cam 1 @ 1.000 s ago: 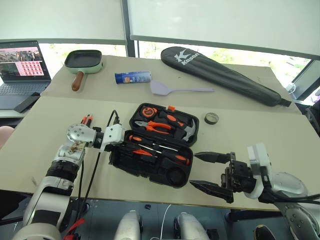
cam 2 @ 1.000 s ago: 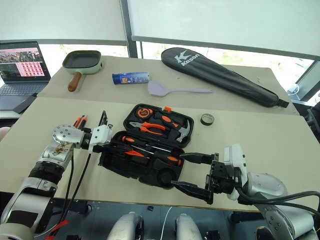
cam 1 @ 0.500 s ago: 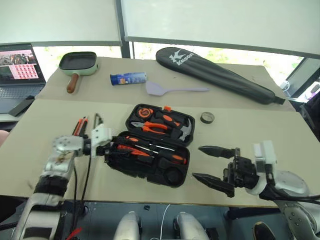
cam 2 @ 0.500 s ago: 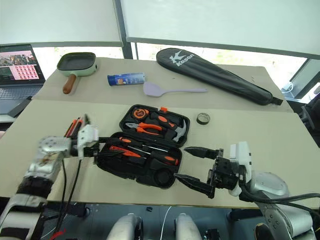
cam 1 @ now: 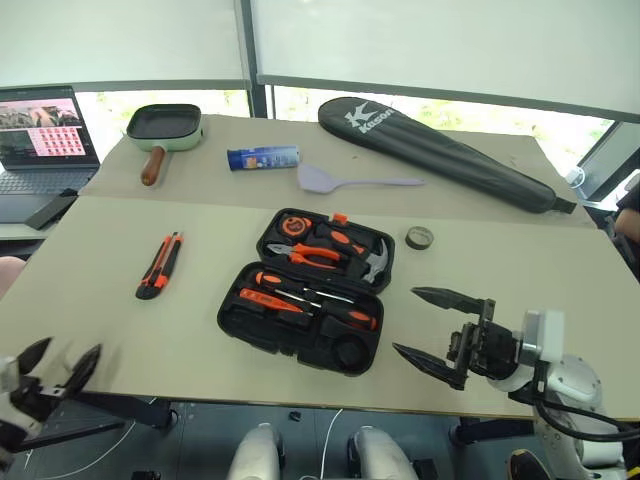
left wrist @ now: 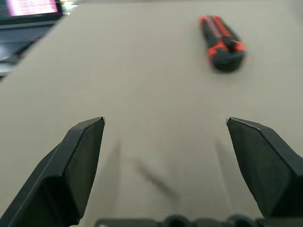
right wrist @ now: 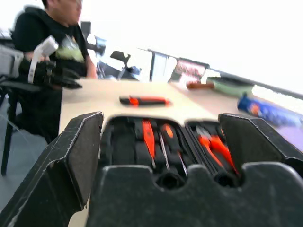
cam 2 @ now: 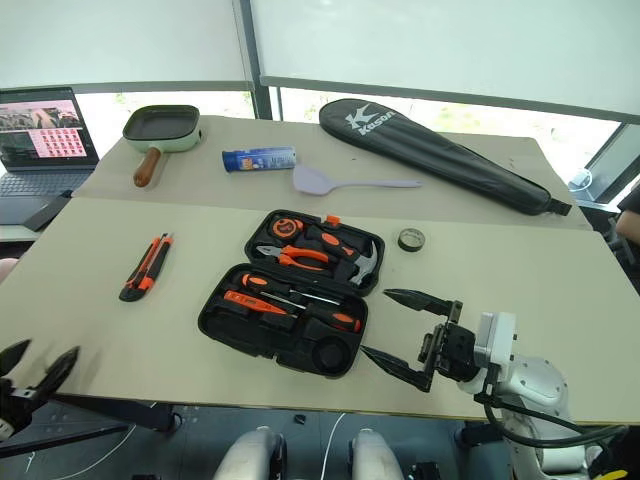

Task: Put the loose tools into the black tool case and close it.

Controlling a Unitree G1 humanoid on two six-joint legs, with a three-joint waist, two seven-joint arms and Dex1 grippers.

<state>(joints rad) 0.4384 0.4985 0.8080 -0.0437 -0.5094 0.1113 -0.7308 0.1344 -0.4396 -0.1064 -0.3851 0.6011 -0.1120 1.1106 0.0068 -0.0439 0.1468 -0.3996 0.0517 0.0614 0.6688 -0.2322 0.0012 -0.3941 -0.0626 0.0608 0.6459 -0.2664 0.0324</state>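
On the table's near half, the black tool case (cam 1: 305,296) lay open, screwdrivers (cam 1: 300,300) seated inside. Utility knife (cam 1: 159,265) lay loose well to its left; tape roll (cam 1: 420,237) just beyond its right corner. Knife judged light, rigid, rubbery-gripped: best pinched across mid-body. Left gripper (cam 1: 58,365) hung low at the near-left edge, jaws wide, empty. Right gripper (cam 1: 437,327) sat beside the case's right end, pointing at it, jaws wide, empty.

One open tool case (cam 1: 300,330), one utility knife (cam 1: 160,265), one tape roll (cam 1: 420,237), one frying pan (cam 1: 165,125), one spatula (cam 1: 355,180), one racket bag (cam 1: 445,155), one blue can (cam 1: 263,157), one laptop (cam 1: 45,150).
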